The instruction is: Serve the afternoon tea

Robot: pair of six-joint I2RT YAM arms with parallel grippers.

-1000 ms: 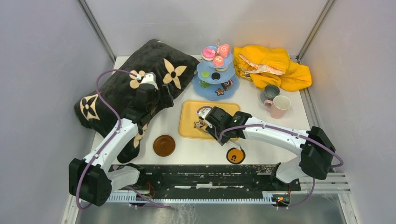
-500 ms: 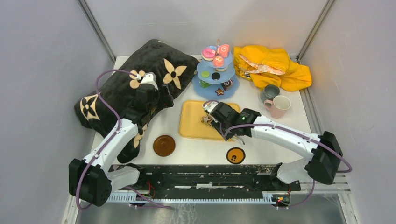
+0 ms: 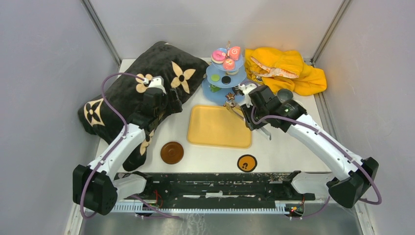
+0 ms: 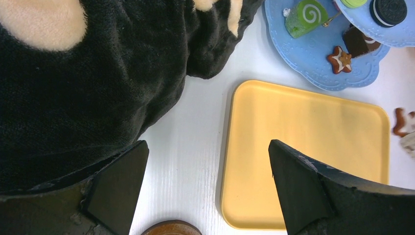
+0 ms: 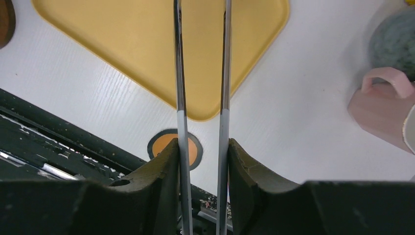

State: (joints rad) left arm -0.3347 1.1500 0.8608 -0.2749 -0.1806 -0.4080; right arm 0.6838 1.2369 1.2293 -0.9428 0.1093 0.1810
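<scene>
Here, left jaws wide apart, right jaws tight on metal tongs [image 5: 178,73].

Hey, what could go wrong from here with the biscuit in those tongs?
The star biscuit seems pinched only at the tips of the tongs in the right gripper, over the table, so it may slip off. The tongs are close to the blue stand; a nudge could shake the sweets off.

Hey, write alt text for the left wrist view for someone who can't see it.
The left gripper, open, hovers over a white table beside a yellow tray. A black cushion fills the left; the blue stand's bottom tier shows top right, holding a green swirl roll, star biscuit and chocolate.
</scene>
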